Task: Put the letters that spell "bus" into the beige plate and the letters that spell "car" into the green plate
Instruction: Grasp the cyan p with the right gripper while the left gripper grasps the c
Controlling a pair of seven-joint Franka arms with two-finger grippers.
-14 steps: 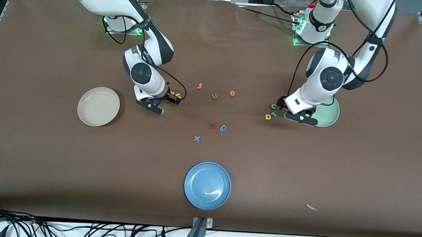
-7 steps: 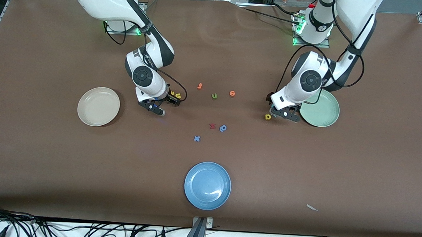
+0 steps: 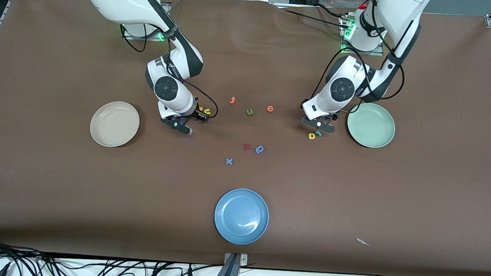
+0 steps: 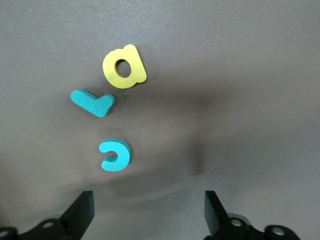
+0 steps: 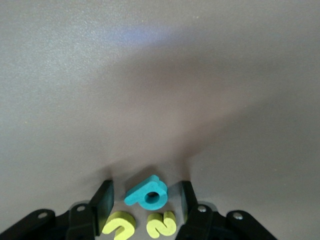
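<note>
The teal "b" [image 5: 147, 194] lies flat on the table between the fingers of my right gripper [image 5: 146, 201], with a gap on each side, so the gripper is open. The yellow "u" [image 5: 119, 227] and yellow "s" [image 5: 162, 223] lie beside the "b"; both yellow letters show past the hand. The beige plate [image 3: 114, 124] sits toward the right arm's end. My left gripper [image 4: 148, 215] is wide open just short of the teal "c" [image 4: 115, 154], teal "r" [image 4: 93, 102] and yellow "a" [image 4: 124, 66]. The green plate [image 3: 371, 125] lies beside them.
Loose letters lie mid-table: an orange one [image 3: 232, 100], an olive "u" [image 3: 249, 111], an orange "o" [image 3: 270, 109], a red one [image 3: 247, 147], a blue "p" [image 3: 260, 149] and a blue "x" [image 3: 228, 161]. A blue plate [image 3: 241, 216] sits nearest the front camera.
My left arm has swung off the green plate toward mid-table and now covers the "c". My right gripper's jaws have narrowed around the "b"; that arm has barely shifted.
</note>
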